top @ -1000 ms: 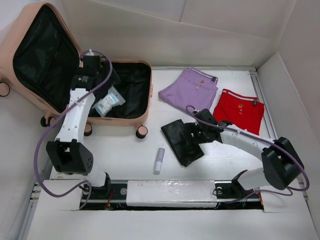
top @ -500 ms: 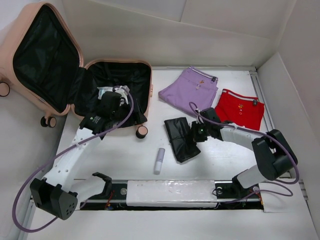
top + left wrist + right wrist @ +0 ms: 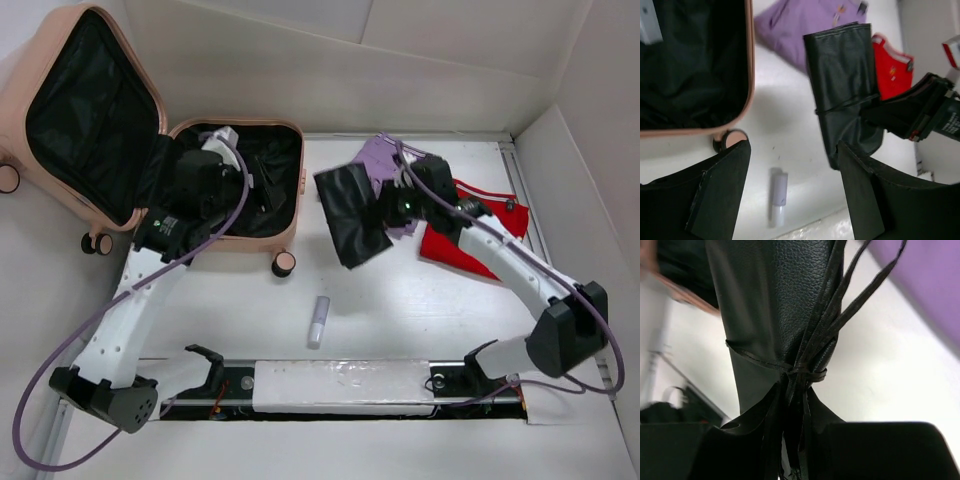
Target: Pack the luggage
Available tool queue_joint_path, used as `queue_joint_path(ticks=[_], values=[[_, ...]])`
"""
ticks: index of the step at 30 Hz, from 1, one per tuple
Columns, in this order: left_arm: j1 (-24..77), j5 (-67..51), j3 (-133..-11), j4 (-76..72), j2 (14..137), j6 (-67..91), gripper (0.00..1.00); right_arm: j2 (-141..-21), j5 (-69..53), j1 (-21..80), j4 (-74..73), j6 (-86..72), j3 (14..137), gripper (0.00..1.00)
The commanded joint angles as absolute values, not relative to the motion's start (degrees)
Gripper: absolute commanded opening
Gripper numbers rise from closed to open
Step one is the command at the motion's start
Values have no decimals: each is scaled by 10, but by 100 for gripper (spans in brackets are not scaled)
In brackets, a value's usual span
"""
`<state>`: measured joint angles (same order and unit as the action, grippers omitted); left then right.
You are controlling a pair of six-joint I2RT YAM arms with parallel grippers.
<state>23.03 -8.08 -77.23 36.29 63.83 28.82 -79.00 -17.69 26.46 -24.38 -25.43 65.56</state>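
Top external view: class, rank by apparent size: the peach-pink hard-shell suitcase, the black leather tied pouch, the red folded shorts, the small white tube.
1. Peach-pink hard-shell suitcase.
2-3. Black leather pouch and red shorts: unsure; the pouch is lifted nearer the camera, the shorts partly hidden by the right arm.
4. Small white tube.

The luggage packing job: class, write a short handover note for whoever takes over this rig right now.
Jaws: right gripper shut on the black pouch, held above the table beside the luggage; left gripper open and empty, over the luggage.
Done: luggage lies open; a white packet is inside.
Left: black pouch, purple garment, red garment and white tube have yet to go in.
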Motion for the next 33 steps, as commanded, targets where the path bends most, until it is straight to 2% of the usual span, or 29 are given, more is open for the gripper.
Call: queue_joint_path(ticks=[1, 3, 4, 5, 7, 8, 9, 10, 12, 14, 20, 24, 25, 28, 33], values=[[228, -42, -843, 374, 630, 299, 66, -875, -216, 300, -179, -292, 771, 0], [228, -27, -874, 384, 625, 304, 66, -932, -216, 331, -152, -329, 872, 0], [228, -27, -881, 384, 625, 304, 66, -998, -210, 342, -129, -347, 913, 3], [228, -22, -881, 392, 620, 304, 66, -1034, -205, 351, -128, -380, 958, 14], [228, -16, -881, 398, 620, 294, 66, -1104, -186, 378, -119, -402, 1098, 51], [228, -16, -881, 406, 614, 294, 67, -1164, -185, 378, -148, -412, 1143, 79], [228, -22, -862, 406, 614, 282, 69, -1193, -201, 378, -160, -428, 1199, 88], [228, -30, -849, 406, 614, 282, 70, -1194, -201, 378, -160, -433, 1205, 88], [228, -41, -821, 406, 599, 276, 71, -1160, -182, 369, -152, -433, 1175, 95], [228, -54, -769, 387, 584, 269, 71, -1118, -163, 341, -145, -428, 1094, 97], [238, -139, -599, 334, 584, 250, 71, -901, -132, 261, -171, -337, 848, 85], [367, -58, -564, 320, 622, 277, 73, -756, -93, 234, -211, -301, 654, 84], [424, -41, -571, 320, 651, 286, 73, -705, -93, 234, -227, -293, 629, 83], [513, 38, -588, 351, 701, 325, 76, -637, -73, 221, -254, -287, 564, 83], [538, 26, -562, 339, 758, 348, 76, -563, -76, 196, -279, -287, 516, 83]])
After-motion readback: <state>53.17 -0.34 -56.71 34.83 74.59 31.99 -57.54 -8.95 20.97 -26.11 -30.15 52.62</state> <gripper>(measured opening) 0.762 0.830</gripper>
